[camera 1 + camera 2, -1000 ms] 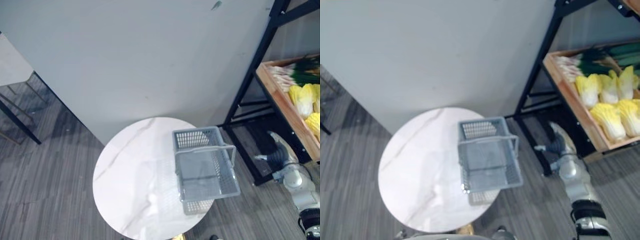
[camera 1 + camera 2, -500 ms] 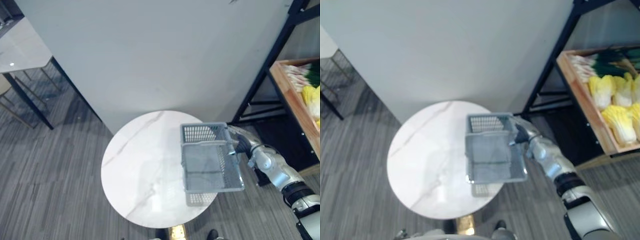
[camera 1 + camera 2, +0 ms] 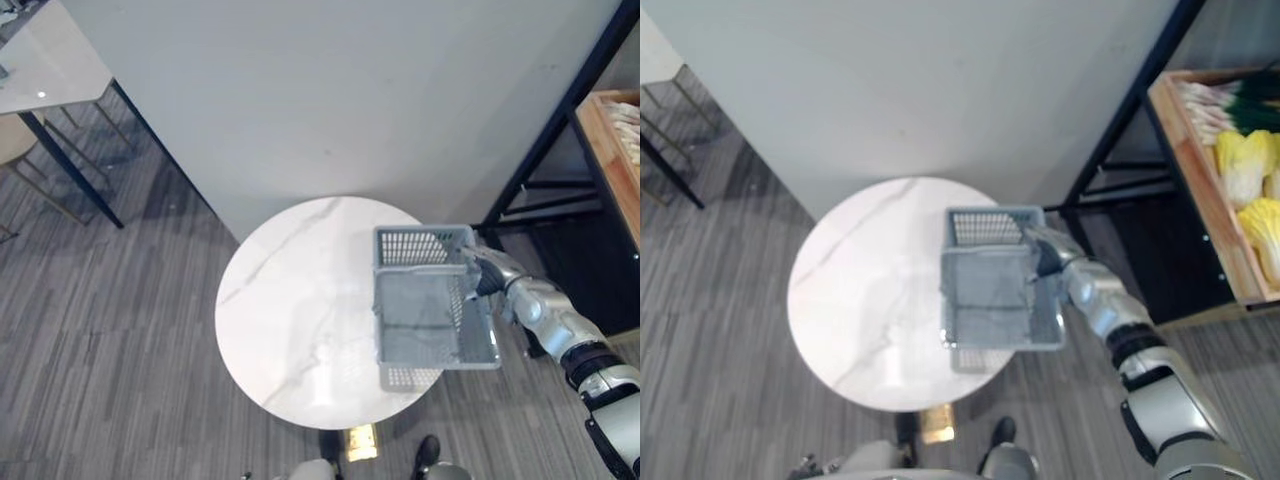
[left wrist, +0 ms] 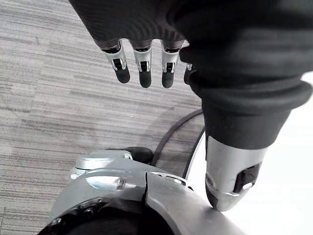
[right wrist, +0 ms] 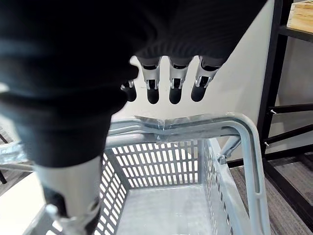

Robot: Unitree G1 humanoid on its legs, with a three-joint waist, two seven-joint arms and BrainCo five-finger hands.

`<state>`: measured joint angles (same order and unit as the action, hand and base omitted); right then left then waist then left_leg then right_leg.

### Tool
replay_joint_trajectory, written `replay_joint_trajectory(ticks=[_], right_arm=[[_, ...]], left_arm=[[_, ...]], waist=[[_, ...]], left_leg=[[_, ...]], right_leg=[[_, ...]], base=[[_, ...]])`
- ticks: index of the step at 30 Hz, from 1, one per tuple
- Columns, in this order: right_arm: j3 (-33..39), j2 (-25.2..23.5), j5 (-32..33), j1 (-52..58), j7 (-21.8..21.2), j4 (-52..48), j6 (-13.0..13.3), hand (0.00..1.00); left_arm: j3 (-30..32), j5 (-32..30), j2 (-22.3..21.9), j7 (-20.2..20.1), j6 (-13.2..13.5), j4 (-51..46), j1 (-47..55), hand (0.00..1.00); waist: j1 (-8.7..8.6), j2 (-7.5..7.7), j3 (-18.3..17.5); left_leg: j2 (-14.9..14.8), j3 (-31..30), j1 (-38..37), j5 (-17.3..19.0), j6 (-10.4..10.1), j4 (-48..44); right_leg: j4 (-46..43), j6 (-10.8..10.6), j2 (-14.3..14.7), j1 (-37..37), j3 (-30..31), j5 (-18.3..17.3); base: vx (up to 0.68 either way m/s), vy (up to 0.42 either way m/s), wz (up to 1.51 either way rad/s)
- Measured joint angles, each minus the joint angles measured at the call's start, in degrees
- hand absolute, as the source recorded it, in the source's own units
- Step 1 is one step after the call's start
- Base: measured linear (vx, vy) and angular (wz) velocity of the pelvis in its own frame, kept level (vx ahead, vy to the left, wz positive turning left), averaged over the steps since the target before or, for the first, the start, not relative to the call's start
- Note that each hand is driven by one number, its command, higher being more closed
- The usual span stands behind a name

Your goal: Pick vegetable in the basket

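Hovering over the handle [image 5: 195, 125] of the grey basket [image 3: 985, 228] at the round surface [image 3: 860, 300]'s 3 o'clock edge, the right hand [image 3: 1048, 258] is holding its fingers [image 5: 177, 83] straight, gripping nothing. At 2 o'clock, yellow cabbages [image 3: 1242, 168] are lying in a wooden crate [image 3: 1212, 215]. The left hand [image 4: 144, 63] is hanging, fingers relaxed.

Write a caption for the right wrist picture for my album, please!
The robot's open right hand hovers over the handles of an empty grey basket.
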<state>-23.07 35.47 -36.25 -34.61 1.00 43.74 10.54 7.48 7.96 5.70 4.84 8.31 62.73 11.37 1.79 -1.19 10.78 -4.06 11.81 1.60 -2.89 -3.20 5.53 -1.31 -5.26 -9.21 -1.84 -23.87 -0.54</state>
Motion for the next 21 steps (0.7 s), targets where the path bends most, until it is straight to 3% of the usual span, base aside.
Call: replay_joint_trajectory(ticks=[21], right_arm=[[-0.11, -2.83, -0.01, -5.09, 1.08, 2.13, -0.49, 0.0]], left_arm=[[-0.58, 0.77, -0.02, 0.83, 0.39, -0.04, -0.03, 0.0]], waist=[[0.91, -0.44, 2.43]], left_leg=[[0.11, -1.42, 1.32, -0.47, -0.19, 0.03]], right_leg=[[1.12, 0.22, 0.15, 0.03, -1.33, 0.31]], base=[[0.01, 0.001, 0.03]])
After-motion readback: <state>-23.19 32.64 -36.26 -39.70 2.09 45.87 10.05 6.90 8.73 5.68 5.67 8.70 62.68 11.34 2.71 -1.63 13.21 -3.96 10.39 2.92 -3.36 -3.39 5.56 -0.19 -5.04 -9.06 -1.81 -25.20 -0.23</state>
